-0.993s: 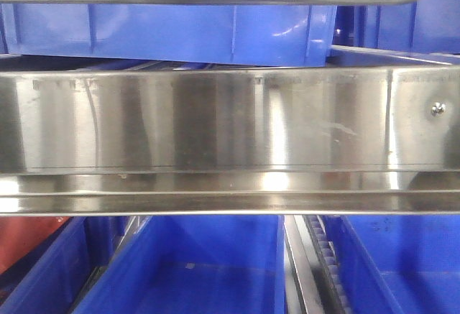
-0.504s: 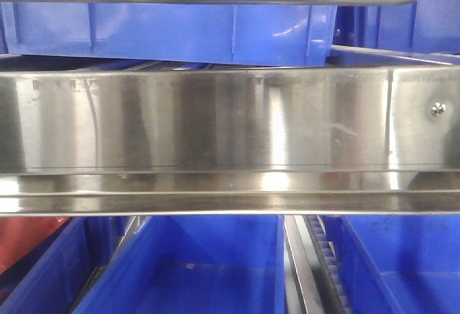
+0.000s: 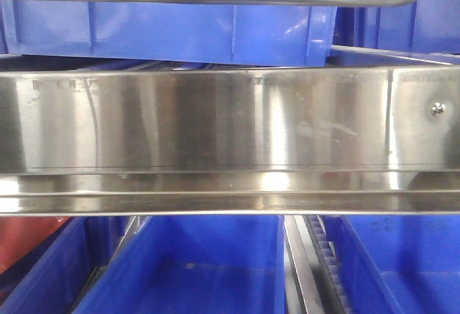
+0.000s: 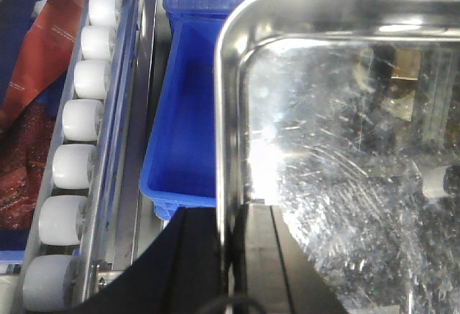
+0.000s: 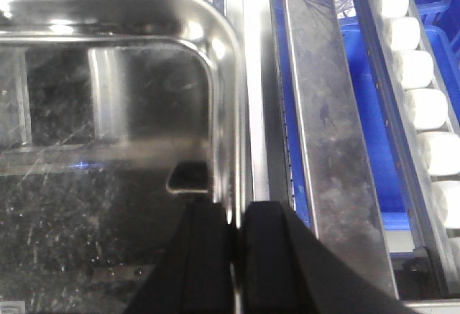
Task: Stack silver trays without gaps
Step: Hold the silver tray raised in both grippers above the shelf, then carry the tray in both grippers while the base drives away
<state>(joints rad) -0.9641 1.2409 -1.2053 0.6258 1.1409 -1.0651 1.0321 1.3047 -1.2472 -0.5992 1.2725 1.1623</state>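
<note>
over a blue bin [image 4: 183,127], a shiny, scratched silver tray [image 4: 323,185]; rounded corners

Premises: industrial storage or parts-picking area fitted with flow racking. Evidence: blue plastic bins [image 3: 208,271] stand on two levels, above and below a long stainless shelf rail [image 3: 215,127] fixed with a screw [image 3: 438,109]. Tracks of white rollers [image 4: 75,120] in metal channels run alongside the bins in both wrist views. A bare steel beam [image 5: 323,149] separates the lanes. A shiny silver tray [image 4: 345,185] of catering-pan type is above the bins. Fittings are bare metal and moulded plastic throughout
</note>
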